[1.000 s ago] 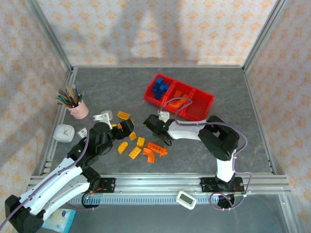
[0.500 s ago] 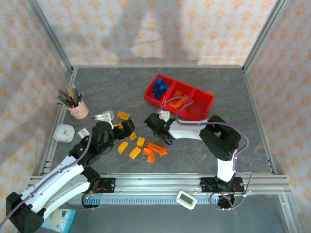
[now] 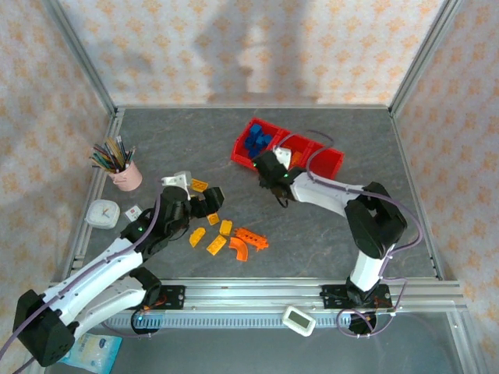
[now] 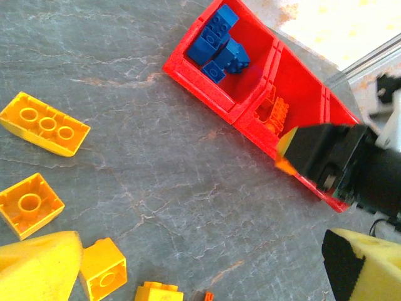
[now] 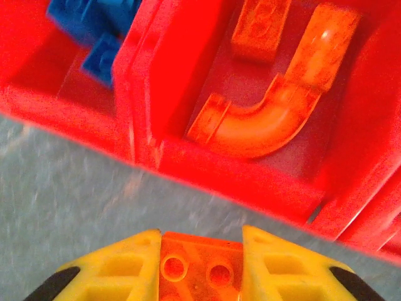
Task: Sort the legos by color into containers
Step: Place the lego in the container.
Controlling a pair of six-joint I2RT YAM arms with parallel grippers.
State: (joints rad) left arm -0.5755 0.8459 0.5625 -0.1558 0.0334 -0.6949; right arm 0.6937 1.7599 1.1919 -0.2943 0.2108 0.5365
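Blue bricks (image 3: 255, 142) are binned, your right gripper (image 5: 202, 238) clamps an orange brick (image 5: 198, 269), several legos (image 3: 216, 245) lie unsorted on the bench (image 3: 156, 140).

The yellow right claw (image 5: 200, 239) pinches a small orange studded plastic brick (image 5: 199, 269) over the grey counter (image 5: 62, 207). Just beyond, a bright red plastic tray (image 5: 164, 81) holds a curved orange arch (image 5: 269, 116) in one compartment and blue bricks (image 5: 88, 25) in the next.

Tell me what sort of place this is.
Probably a robot test cell: a grey table fenced by aluminium rails, patterned backdrop walls, and a left arm and right arm bolted at its near edge.
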